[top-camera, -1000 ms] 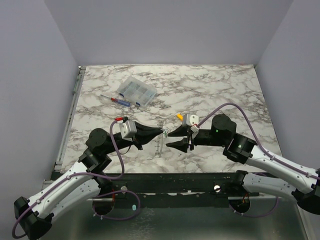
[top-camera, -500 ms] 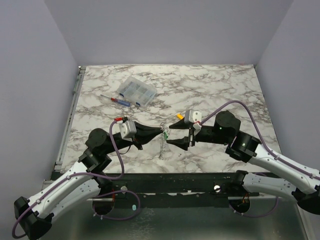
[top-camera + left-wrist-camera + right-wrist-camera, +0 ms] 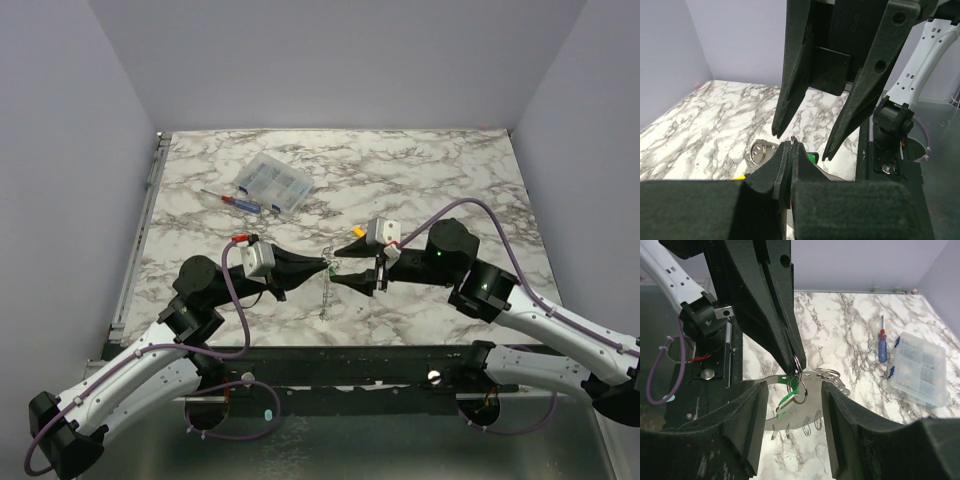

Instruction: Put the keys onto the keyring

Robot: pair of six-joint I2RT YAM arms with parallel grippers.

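The left gripper (image 3: 326,266) was clamped tight, its tips pinching a small ring at the top of the keyring (image 3: 812,375). Exactly which loop sat between the pads was hard to make out, since the closed fingers covered the contact. Just below those tips hung the green-headed key (image 3: 788,400), partly overlapped by a second ring, with its blade not clearly visible. From the top camera the key was only a green speck at the tips, and the keyring a thin pale strip dangling beneath them.

The right gripper (image 3: 343,266) faced the left gripper's tips with its fingers apart, one to each side of the key and the band, holding nothing. Whether either pad touched the band could not be told.

Beyond the tips, a yellow stick (image 3: 358,232) was mostly hidden behind the right gripper. Well beyond the tips lay a screwdriver (image 3: 238,200) and a clear compartment box (image 3: 274,182).
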